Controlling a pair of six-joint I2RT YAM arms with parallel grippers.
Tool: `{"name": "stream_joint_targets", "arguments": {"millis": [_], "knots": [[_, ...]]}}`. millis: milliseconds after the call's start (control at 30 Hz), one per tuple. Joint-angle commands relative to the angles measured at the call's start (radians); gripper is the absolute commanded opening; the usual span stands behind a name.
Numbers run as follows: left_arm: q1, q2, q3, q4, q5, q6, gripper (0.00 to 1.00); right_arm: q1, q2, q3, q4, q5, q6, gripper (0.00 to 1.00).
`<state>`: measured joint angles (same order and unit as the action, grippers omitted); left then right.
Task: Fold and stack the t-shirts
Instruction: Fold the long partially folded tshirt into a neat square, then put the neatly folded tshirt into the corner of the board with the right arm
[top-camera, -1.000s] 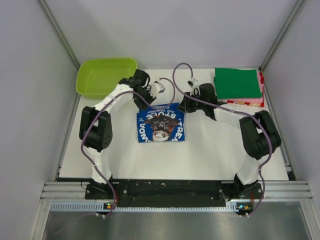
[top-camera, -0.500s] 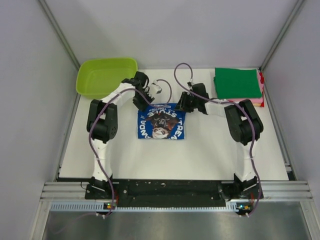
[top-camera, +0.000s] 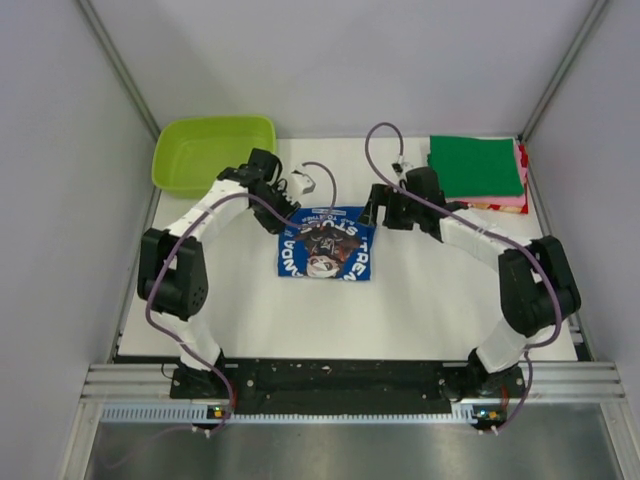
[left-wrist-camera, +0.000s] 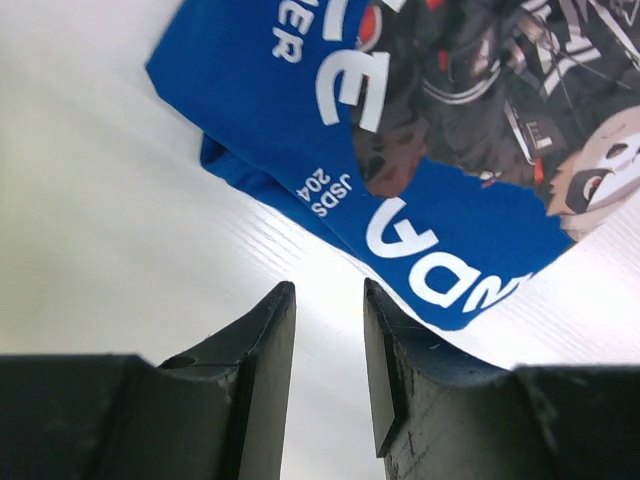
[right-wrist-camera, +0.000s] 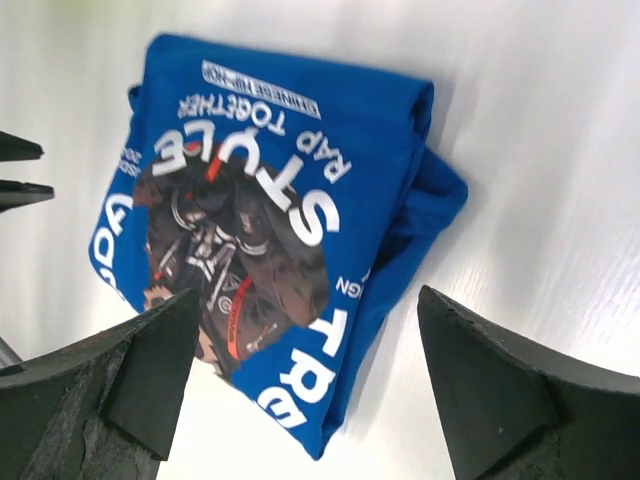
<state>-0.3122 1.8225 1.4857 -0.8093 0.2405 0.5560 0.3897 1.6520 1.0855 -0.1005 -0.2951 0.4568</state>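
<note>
Each arm combines white link housings with black joint modules. A purple cable (top-camera: 369, 145) runs along the right arm (top-camera: 465, 235); an identical one follows the left arm (top-camera: 215, 205). Both mounting bases (top-camera: 195, 382) are black. The left hand (left-wrist-camera: 330, 300) and right hand (right-wrist-camera: 305, 320) carry matte black, wedge-shaped fingers (left-wrist-camera: 262, 400).

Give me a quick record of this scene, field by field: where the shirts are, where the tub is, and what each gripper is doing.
blue shirt: folded, print up, flat on the middle of the table, held by neither gripper
stack: green shirt on top, pink shirt edge showing beneath, far right corner
tub: lime green, far left corner
left gripper: jaws narrowly apart, empty, just off the blue shirt's edge
right gripper: jaws wide, empty, by the blue shirt's far right corner
</note>
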Motion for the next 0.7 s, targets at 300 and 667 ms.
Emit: {"name": "stream_joint_targets", "arguments": {"millis": [300, 667], "knots": [[0.004, 0.067, -0.134, 0.058, 0.062, 0.002, 0.35, -0.003, 0.232, -0.069, 0.301, -0.283, 0.207, 0.62], [0.041, 0.060, -0.102, 0.039, 0.026, 0.025, 0.33, -0.025, 0.296, 0.020, 0.363, -0.357, 0.234, 0.00]]}}
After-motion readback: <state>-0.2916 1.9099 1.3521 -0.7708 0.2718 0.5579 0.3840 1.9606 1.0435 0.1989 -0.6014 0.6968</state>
